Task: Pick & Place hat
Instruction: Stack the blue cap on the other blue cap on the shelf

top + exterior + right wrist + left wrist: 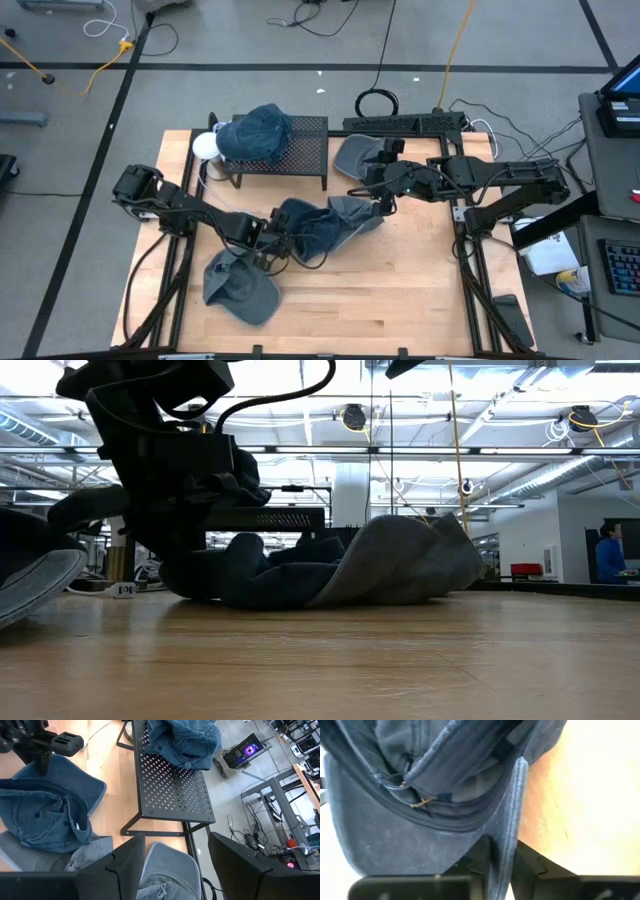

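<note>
On the table (400,300), a perforated rack (300,150) stands toward the back, and one hat (258,132) sits on its left end. Just right of the rack, another hat (356,152) lies flat on the wood. At the table's middle, two hats (320,225) lie heaped together, touching. Near the front left, a further hat (240,285) lies alone. The left gripper (501,870) is at the heap's left side; the right gripper (385,195) hangs over the hat just right of the rack.
</note>
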